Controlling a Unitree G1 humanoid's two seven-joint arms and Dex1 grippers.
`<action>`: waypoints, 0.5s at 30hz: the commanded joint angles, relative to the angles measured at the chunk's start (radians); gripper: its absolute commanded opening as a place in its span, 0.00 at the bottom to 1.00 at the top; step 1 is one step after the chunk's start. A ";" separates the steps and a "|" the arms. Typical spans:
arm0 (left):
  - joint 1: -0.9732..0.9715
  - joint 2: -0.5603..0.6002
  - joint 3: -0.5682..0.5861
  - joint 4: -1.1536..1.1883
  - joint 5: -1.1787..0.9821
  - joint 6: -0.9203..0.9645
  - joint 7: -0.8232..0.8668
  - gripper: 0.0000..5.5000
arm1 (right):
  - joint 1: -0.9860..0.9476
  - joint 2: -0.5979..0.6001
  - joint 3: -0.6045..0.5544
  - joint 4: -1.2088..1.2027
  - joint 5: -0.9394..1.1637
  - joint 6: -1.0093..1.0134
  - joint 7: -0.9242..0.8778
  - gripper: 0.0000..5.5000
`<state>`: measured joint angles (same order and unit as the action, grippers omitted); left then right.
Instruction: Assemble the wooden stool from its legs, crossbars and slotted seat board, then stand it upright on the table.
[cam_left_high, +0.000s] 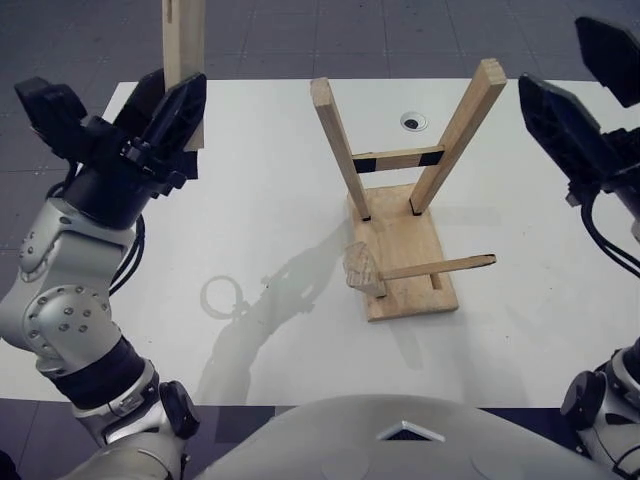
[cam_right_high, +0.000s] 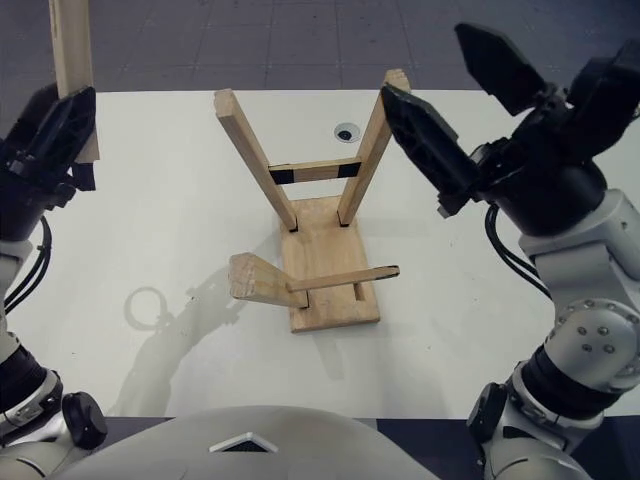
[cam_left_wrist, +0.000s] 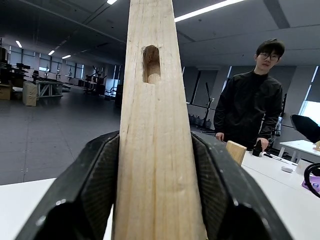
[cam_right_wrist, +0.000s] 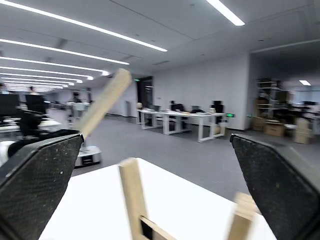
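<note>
1. Wooden leg (cam_left_high: 184, 35) is clamped upright in the left gripper (cam_left_high: 178, 95), at 10 o'clock.
2. Right gripper (cam_right_high: 428, 65) is spread wide, nothing held, at 2 o'clock.
3. Seat board (cam_left_high: 400, 245) is laid at centre, with standing legs (cam_left_high: 340, 150) slotted in.
4. The leg should be lowered square over the free slot (cam_right_high: 358, 291), with its hole turned toward the loose crossbar (cam_left_high: 440, 267).

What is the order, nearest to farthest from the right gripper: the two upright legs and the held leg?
Right eye view, from the right gripper:
1. right upright leg, beside it.
2. left upright leg, mid-table.
3. held leg, far left.
</note>
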<state>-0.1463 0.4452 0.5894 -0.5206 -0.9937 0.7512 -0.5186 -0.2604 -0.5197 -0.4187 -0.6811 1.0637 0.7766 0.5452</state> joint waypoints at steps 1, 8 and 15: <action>-0.036 0.052 0.001 0.015 -0.125 -0.006 -0.057 0.38 | -0.085 -0.027 0.141 -0.004 0.055 0.037 0.032 1.00; -0.009 0.114 -0.063 -0.023 -0.241 -0.024 -0.228 0.38 | -0.259 -0.005 0.358 0.102 0.038 0.064 0.077 1.00; -0.009 0.181 -0.139 -0.070 -0.216 -0.067 -0.355 0.38 | -0.372 0.050 0.470 0.150 -0.021 0.052 0.063 1.00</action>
<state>-0.1487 0.6015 0.4669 -0.5937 -1.2274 0.7010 -0.8565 -0.5903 -0.4832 0.0301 -0.5419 1.0646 0.8321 0.6152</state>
